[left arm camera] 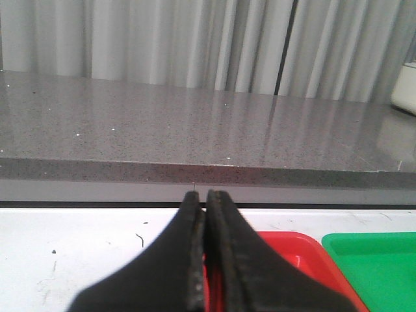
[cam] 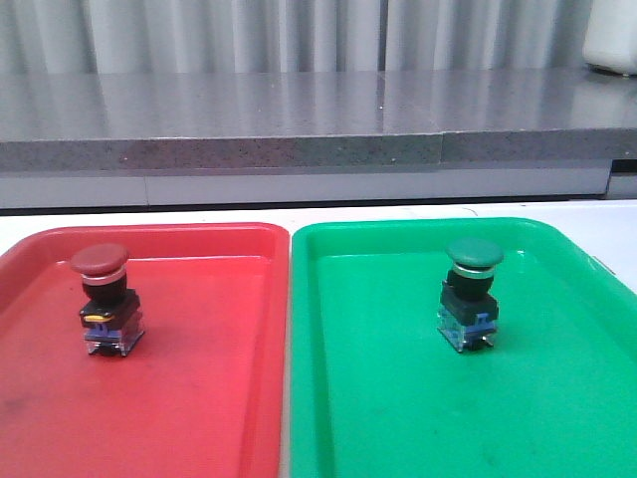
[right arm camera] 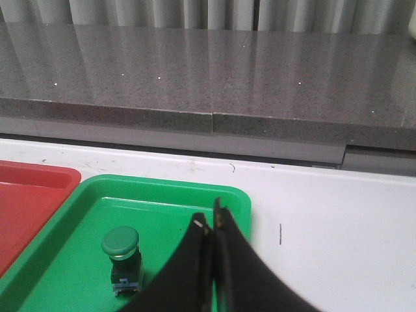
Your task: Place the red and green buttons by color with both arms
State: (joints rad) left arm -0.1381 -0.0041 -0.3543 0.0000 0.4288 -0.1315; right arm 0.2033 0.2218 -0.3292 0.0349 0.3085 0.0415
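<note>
In the front view two shallow plastic trays lie side by side across the lower half of the frame, the glossy red tray [cam: 199, 398] on the left and the glossy green tray [cam: 398, 418] on the right, their inner rims just beside each other near the centre. The red-capped mushroom-head push button [cam: 104, 296], with a silver collar, black body and bluish base, stands upright in the left part of the red tray. The green-capped mushroom-head push button [cam: 472, 291] of the same build stands upright in the right-centre part of the green tray, well apart from the red one. Behind the trays a white tabletop [cam: 318, 211] runs to a long grey speckled stone ledge [cam: 299, 115] backed by pale pleated curtains [cam: 299, 35]. No arm appears in that view. In the left wrist view the left arm's matte-black gripper [left arm camera: 207, 195] fills the lower centre with its fingers pressed together and nothing between them; corners of both trays show at the lower right. In the right wrist view the right arm's matte-black gripper [right arm camera: 209, 218] sits at lower centre, its fingers likewise closed on nothing, with the green button standing in the green tray at the lower left of that frame, clear of the fingers
</note>
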